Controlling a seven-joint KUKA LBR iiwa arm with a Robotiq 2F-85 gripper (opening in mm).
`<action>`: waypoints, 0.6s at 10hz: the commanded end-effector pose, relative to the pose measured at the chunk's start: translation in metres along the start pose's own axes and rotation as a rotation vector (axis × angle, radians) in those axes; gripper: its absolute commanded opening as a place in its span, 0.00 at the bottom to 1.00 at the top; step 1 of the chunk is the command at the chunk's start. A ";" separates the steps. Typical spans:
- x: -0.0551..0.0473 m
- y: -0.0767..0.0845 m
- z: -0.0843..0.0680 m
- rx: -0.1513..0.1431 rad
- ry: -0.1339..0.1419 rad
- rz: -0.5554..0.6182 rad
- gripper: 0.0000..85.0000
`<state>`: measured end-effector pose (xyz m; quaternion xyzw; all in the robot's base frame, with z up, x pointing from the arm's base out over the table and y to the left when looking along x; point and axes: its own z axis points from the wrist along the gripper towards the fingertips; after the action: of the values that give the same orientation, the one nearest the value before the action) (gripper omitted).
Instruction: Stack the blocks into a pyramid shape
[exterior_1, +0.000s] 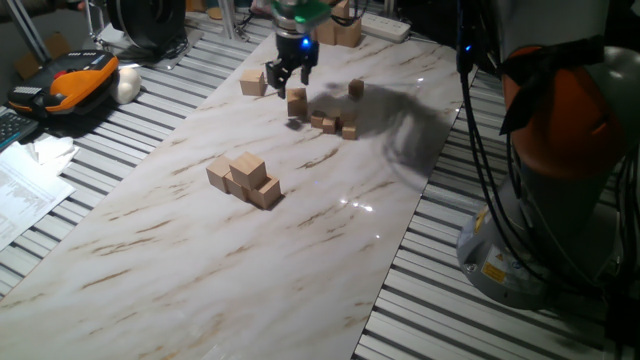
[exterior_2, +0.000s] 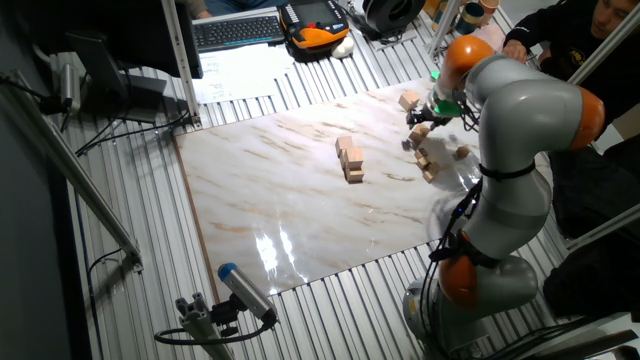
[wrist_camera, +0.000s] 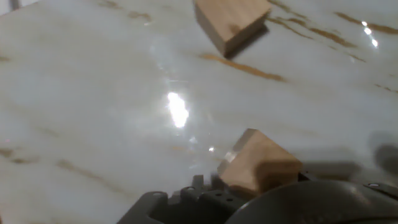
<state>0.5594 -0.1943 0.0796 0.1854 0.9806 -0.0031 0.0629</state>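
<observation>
Blocks, partial pyramid (exterior_1: 245, 178): four cubes grouped mid-surface, three in a touching row with one on top. In the other fixed view the same cluster (exterior_2: 350, 160) sits about at the centre of the marble slab.

Block at the hand: one cube at the tips of the hand (exterior_1: 288, 80), the fingers to either side of it. It looks to be resting on the surface, though contact below cannot be settled from this angle. Hand view shows this cube (wrist_camera: 258, 163) tilted, corner up, close against the dark finger hardware at the bottom edge. The hand is open over this block, fingers wide apart.

Loose block (exterior_1: 253, 83): alone on the surface, just left of the hand in the one fixed view, apart from it. Hand view shows it (wrist_camera: 232, 22) at the top edge, lying flat.

Smaller cubes (exterior_1: 333, 124): a few little tan pieces scattered just right of the block at the hand, with one more (exterior_1: 356, 89) farther off.

Surface (exterior_1: 150, 260): white marble-pattern slab with brown veins, glossy, reflecting lights, resting on a ribbed metal table.

Arm (exterior_2: 520, 120): grey with orange joints, reaching over the slab's far end.

Periphery: orange-and-black pendant (exterior_1: 70, 85) and papers (exterior_1: 25, 190) off the slab; bigger pale blocks (exterior_1: 338, 30) behind the hand.
</observation>
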 end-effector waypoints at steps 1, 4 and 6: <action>0.001 -0.005 0.006 0.013 -0.009 0.101 0.80; 0.003 -0.011 0.015 0.012 -0.004 0.209 0.80; 0.002 -0.013 0.020 0.034 -0.013 0.279 0.80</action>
<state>0.5569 -0.2066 0.0605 0.2818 0.9571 -0.0089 0.0673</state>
